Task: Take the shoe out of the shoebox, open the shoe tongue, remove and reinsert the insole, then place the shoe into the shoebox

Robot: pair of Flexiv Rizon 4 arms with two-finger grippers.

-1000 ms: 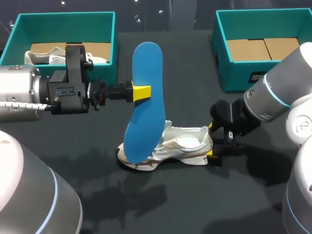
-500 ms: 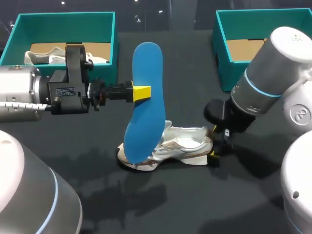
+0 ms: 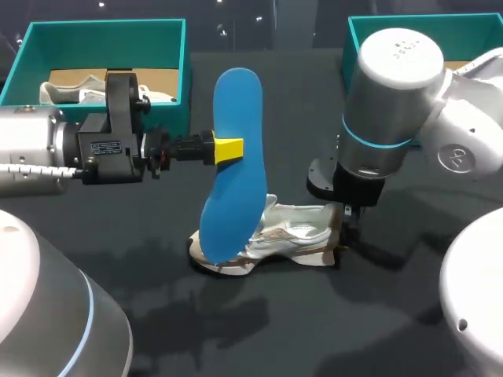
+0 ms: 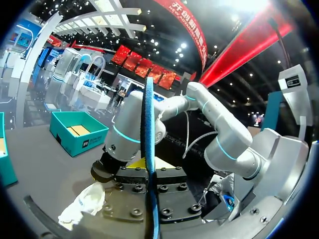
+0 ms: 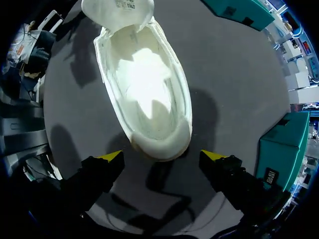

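Head view: your left gripper (image 3: 228, 149) clamps the blue insole (image 3: 232, 169) upright over the toe end of the white shoe (image 3: 297, 236), which sits mid-tabletop (image 3: 299, 330) with its tongue pulled open. Right wrist view: your right gripper (image 5: 162, 160) hangs above the shoe's heel, fingers spread wide and gripping nothing. A teal shoebox (image 3: 106, 31) stands at the far left corner.

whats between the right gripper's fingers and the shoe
Only bare table. The right wrist view shows the right gripper open, with the heel of the shoe about level with its fingertips and a dark strip on each side.
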